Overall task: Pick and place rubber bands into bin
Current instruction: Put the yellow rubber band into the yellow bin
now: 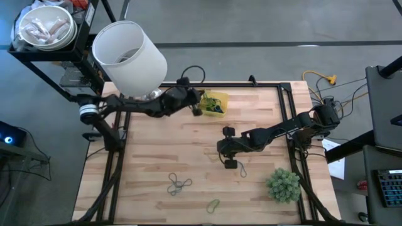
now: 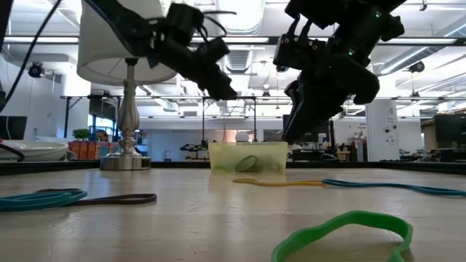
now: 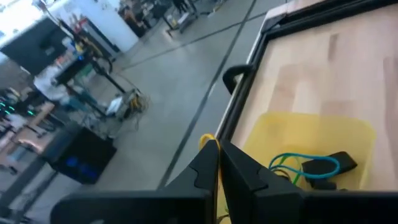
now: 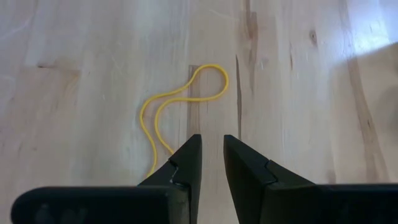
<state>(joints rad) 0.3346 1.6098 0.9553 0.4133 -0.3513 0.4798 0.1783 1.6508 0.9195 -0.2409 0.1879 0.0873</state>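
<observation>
Left tool [image 1: 200, 102] is pinched tight on a thin yellow band [image 3: 214, 168], hanging right over the yellow bin [image 1: 217, 104] at the table's [image 1: 157, 150] far edge; a blue band [image 3: 305, 165] and a black one already sit inside. Right tool [image 4: 211, 163], fingers a bit apart and empty, hovers mid-table over a yellow rubber band [image 4: 177, 106]. More loops [image 1: 179, 184] lie nearer.

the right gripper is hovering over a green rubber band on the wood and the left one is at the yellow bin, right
Not quite: the rubber band under the right gripper is yellow, not green, as the right wrist view shows. The rest holds: it lies on the wood, and the left gripper is at the yellow bin.
</observation>
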